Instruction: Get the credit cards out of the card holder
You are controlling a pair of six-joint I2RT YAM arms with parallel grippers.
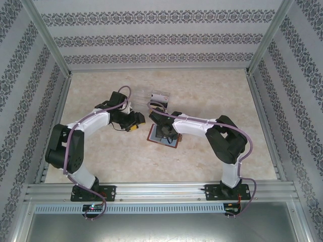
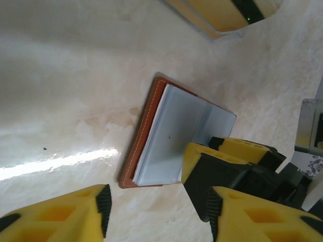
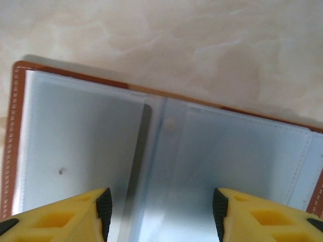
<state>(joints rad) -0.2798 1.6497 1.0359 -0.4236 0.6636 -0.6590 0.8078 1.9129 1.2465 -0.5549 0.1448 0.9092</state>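
The brown card holder [image 1: 171,142] lies open on the table, its clear sleeves [image 3: 81,151] facing up. My right gripper [image 3: 161,214] hangs open just above it, its fingertips either side of the sleeves' centre fold. That gripper's yellow fingers [image 2: 227,166] rest at the holder's [image 2: 144,131] near corner in the left wrist view. My left gripper [image 2: 159,214] is open over bare table just left of the holder, with nothing between its fingers. A clear box with pale and black parts stands on the table beyond the holder. Whether the sleeves hold cards I cannot tell.
A clear flat piece [image 1: 142,95] lies beside the box at the back. Metal frame rails [image 1: 151,189] and patterned walls ring the marble tabletop [image 1: 222,96]. Both arms meet close together at the centre.
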